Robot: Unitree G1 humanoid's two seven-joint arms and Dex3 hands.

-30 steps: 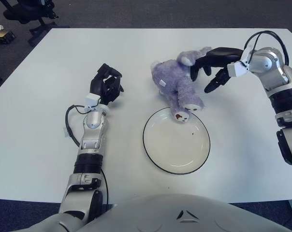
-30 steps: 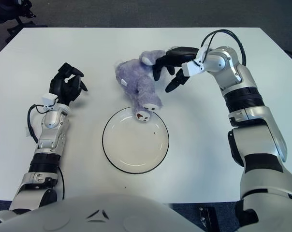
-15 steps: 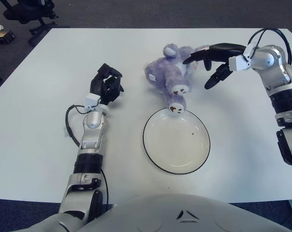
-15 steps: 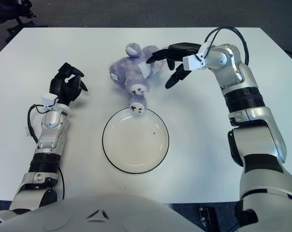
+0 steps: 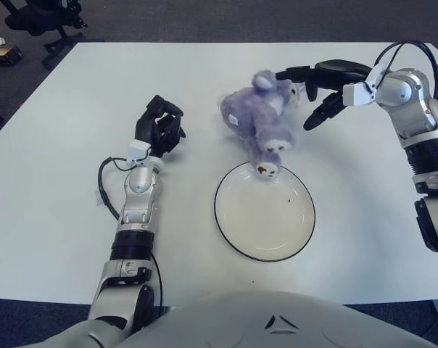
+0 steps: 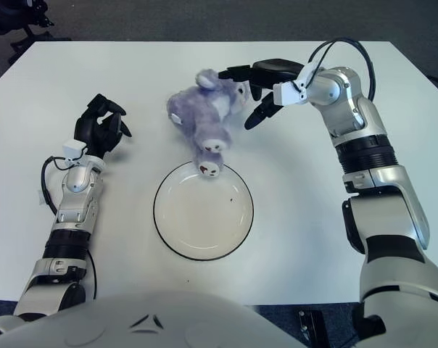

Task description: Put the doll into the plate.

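A purple plush doll point(image 5: 259, 116) lies on the white table just behind a white plate with a dark rim point(image 5: 270, 221). One of its feet overlaps the plate's far rim. My right hand point(image 5: 297, 98) is at the doll's upper right side, fingers spread over its head and thumb lower to the right. It touches the doll without a closed grasp. My left hand point(image 5: 159, 123) is held curled above the table to the left, well apart from the doll, and holds nothing.
A small dark speck point(image 5: 287, 201) lies on the plate. An office chair point(image 5: 41, 18) and a small box point(image 5: 1, 52) are on the floor beyond the table's far left corner. The table's far edge runs just behind the doll.
The doll was pushed left and rolled, then swung back a little right; its foot still lies over the plate's rim. My right hand rose and spread. The left hand has not moved.
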